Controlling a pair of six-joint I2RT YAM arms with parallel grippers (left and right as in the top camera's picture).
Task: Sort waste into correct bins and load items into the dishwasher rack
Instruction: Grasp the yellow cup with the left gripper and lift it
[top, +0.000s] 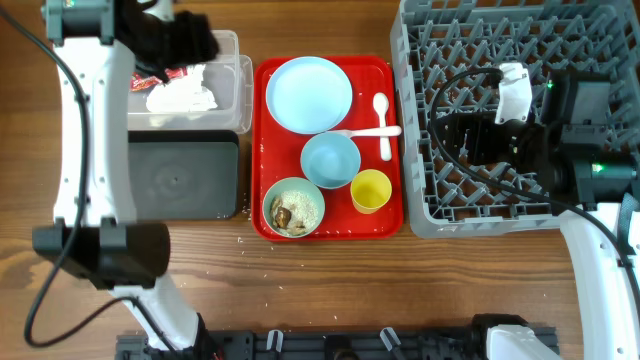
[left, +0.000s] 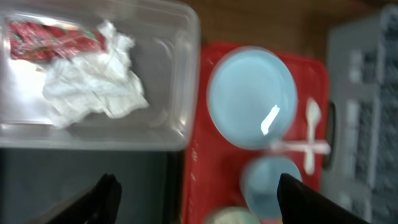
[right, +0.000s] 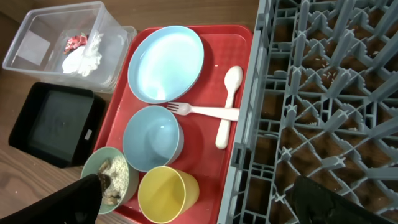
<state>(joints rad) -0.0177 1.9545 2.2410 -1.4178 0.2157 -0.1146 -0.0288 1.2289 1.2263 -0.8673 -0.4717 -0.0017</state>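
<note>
Judged as the moment for fetching the next piece off the red tray (top: 385, 222), with waste sorting begun: napkin (left: 93, 87) and red wrapper (left: 53, 37) lying inside the clear bin (top: 243, 95) at the counter's (top: 330, 285) far left. Lift the left tool (left: 196, 182), fingers spread wide and empty, clear of that bin's wall before swinging toward the tray. Go first for the green bowl (top: 294, 207) at the tray's near left corner: grip the rim away from the scraps, keep level, then tip over the black bin (top: 180, 180) just beside. Bring the right tool (right: 196, 186), likewise spread wide and carrying nothing, off the dishwasher rack (top: 430, 120) toward the yellow cup (top: 371, 191); pinch one wall and seat upside down between tines. Leave the fork (right: 199, 110), lying against the spoon (top: 381, 120) with tines at the plate's (top: 309, 94) edge, until after clearing the blue bowl (top: 330, 160). Cannot tell what the scraps are. Cannot read the left wrist view sharply: blurred throughout, tray cut off below. Expect only a partial overhead view of the rack cells under the right arm.
</note>
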